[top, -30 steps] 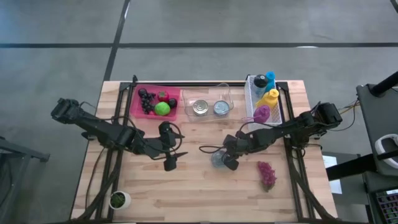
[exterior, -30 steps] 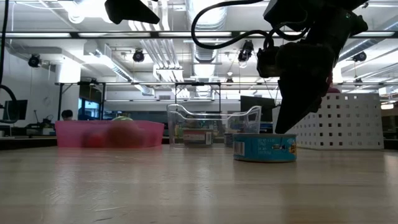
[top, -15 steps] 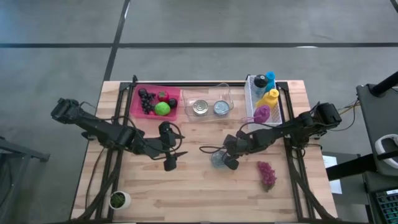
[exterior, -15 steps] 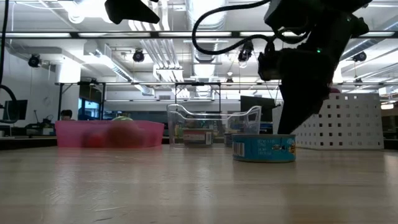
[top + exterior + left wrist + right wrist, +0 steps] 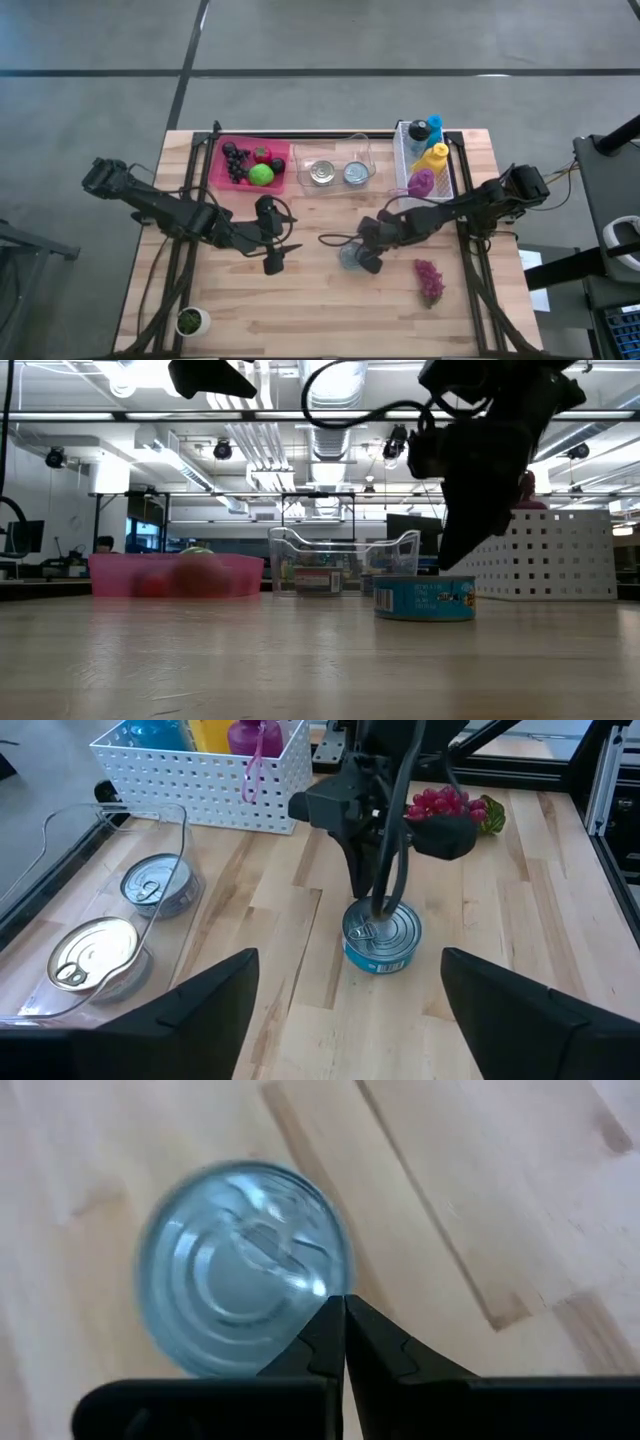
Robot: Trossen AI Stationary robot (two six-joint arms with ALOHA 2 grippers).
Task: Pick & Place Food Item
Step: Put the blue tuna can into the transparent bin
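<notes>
A flat blue can (image 5: 349, 256) with a ring-pull lid stands upright on its base on the wooden table, right of centre; it also shows in the low view (image 5: 425, 598) and the left wrist view (image 5: 381, 938). My right gripper (image 5: 343, 1306) is shut, its tips right at the can's lid near the rim (image 5: 318, 1288). My left gripper (image 5: 289, 242) hangs open above the table, left of the can and facing it, with nothing between its fingers. My right gripper's shut fingertips (image 5: 381, 912) stand at the edge of the can's lid, slanting down from above and from the table's right. I cannot tell whether they touch it. The can stands flat on the table.
At the far edge stand a pink tray of fruit (image 5: 222, 170), a clear container (image 5: 336, 153) with two cans, and a white basket (image 5: 403, 160) of bottles. A bunch of purple grapes (image 5: 430, 280) lies near the right edge, a small potted plant (image 5: 190, 321) at the near left corner.
</notes>
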